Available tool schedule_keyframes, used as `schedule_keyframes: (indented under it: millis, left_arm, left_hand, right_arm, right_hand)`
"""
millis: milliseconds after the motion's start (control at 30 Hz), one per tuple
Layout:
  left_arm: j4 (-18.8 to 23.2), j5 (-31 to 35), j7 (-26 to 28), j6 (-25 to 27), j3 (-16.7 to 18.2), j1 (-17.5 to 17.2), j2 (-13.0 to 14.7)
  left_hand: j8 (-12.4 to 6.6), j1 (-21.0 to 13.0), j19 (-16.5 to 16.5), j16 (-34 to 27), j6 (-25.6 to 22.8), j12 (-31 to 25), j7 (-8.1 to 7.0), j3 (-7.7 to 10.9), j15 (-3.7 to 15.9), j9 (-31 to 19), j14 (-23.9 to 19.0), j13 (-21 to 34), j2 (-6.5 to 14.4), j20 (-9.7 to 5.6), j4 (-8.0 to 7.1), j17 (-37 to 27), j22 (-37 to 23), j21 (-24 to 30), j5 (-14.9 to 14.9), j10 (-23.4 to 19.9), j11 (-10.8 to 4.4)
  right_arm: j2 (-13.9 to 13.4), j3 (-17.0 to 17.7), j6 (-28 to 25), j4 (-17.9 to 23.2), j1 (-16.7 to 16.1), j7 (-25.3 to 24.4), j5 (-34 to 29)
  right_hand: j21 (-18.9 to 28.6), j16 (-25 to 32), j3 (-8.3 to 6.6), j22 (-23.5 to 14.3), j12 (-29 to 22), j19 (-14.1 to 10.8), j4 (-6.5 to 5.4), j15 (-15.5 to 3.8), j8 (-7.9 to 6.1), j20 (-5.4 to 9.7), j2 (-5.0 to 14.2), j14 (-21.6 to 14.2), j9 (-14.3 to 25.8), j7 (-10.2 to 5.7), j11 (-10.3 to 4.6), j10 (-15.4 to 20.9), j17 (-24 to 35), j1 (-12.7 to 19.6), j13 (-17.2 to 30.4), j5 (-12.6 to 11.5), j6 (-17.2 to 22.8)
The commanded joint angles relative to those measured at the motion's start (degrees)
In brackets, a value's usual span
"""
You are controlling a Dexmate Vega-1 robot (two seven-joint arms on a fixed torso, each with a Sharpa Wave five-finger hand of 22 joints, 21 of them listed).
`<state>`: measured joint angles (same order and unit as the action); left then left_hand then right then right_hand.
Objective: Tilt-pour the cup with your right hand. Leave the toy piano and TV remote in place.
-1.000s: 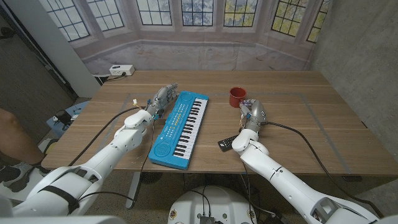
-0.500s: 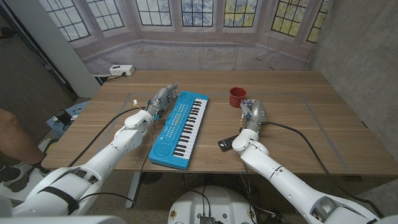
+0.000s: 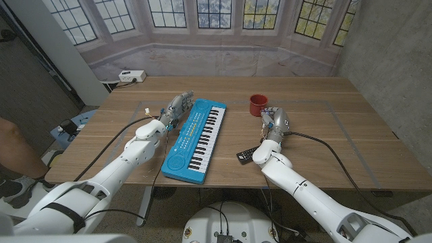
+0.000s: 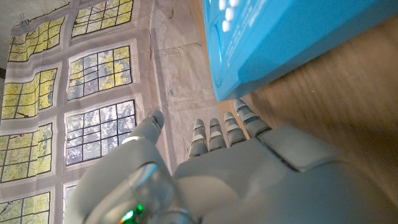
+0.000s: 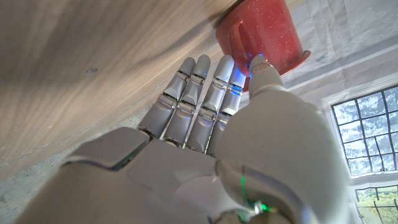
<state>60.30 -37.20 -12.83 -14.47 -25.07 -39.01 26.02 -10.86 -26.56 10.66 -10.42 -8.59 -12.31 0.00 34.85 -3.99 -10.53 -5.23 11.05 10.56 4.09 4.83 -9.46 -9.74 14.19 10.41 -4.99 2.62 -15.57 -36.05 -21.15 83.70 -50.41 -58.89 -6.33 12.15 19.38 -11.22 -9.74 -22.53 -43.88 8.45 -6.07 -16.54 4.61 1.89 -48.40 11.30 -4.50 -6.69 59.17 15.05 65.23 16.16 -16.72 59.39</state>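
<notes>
A red cup (image 3: 258, 104) stands upright on the wooden table (image 3: 324, 145), right of the middle. My right hand (image 3: 275, 121) stays just on the near side of it. In the right wrist view the fingertips (image 5: 205, 68) reach close to the red cup; I cannot tell whether they touch it. The blue toy piano (image 3: 196, 138) lies at an angle in the middle. A black TV remote (image 3: 246, 154) lies near the front edge, partly under my right forearm. My left hand (image 3: 174, 108) stays beside the piano's far left corner, open and holding nothing. The left wrist view shows that hand (image 4: 211, 168) next to the piano (image 4: 292, 37).
A white power strip (image 3: 131, 76) lies on the table's far left corner. Part of a person (image 3: 10, 145) shows at the left edge. A black cable (image 3: 324, 145) trails over the table from my right arm. Bare wood lies right of the cup.
</notes>
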Motion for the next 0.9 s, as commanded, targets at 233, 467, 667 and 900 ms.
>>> schedule_keyframes:
  millis: [233,467,667,900]
  left_arm:
    - [0.1,0.1,0.1,0.2,-0.2,-0.1,-0.1]
    - [-0.1,0.2,0.0,0.2,-0.3,0.0,-0.2]
    - [-0.3,0.2,-0.1,0.2,-0.4,0.2,-0.3]
    - [-0.3,0.3,0.0,0.0,-0.4,0.1,-0.4]
  left_hand:
    - [0.1,-0.8,0.5,-0.3,-0.2,-0.5,-0.37,-0.03,0.08,-0.2,-0.7,0.2,0.1,0.28,0.1,-0.3,-0.3,-0.3,0.6,-0.8,0.17]
    - [0.11,-0.8,0.6,-0.3,-0.2,-0.5,-0.4,0.0,-0.02,-0.2,-0.9,0.2,0.0,0.3,0.04,-0.3,-0.3,-0.4,0.6,-1.0,0.2]
    - [0.08,-0.8,0.7,-0.3,-0.2,-0.6,-0.44,0.07,-0.04,-0.2,-1.1,0.2,0.0,0.36,0.0,-0.3,-0.3,-0.4,0.6,-1.2,0.23]
    - [0.07,-0.8,0.8,-0.3,-0.2,-0.6,-0.44,0.15,-0.02,-0.2,-1.2,0.3,0.0,0.43,-0.04,-0.3,-0.3,-0.5,0.7,-1.3,0.16]
  right_arm:
    - [-0.6,0.4,0.5,0.9,-0.5,-0.4,-0.6]
    - [-1.0,0.5,0.7,1.6,-0.7,-0.4,-1.0]
    - [-1.2,0.7,0.7,1.9,-0.8,-0.5,-1.3]
    - [-1.2,0.9,1.2,2.1,-1.0,-0.9,-1.6]
  right_hand:
    - [0.4,0.7,-0.12,-0.2,-0.7,-0.8,0.37,-6.72,-0.47,3.69,0.09,-1.4,0.4,-0.04,-0.03,1.1,0.2,1.0,0.2,0.4,1.1]
    - [0.4,0.6,-0.07,-0.3,-0.7,-0.9,0.33,-6.68,-0.45,3.77,0.2,-1.5,0.4,0.0,-0.03,1.3,0.1,1.1,0.2,0.6,1.2]
    - [0.4,0.5,-0.04,-0.3,-0.8,-1.0,0.3,-6.68,-0.44,3.79,0.27,-1.6,0.5,-0.02,-0.06,1.4,0.1,1.2,0.3,0.7,1.3]
    - [0.4,0.5,0.05,-0.3,-0.8,-1.0,0.24,-6.67,-0.45,3.91,0.34,-1.8,0.5,-0.05,-0.03,1.4,0.1,1.3,0.3,0.8,1.5]
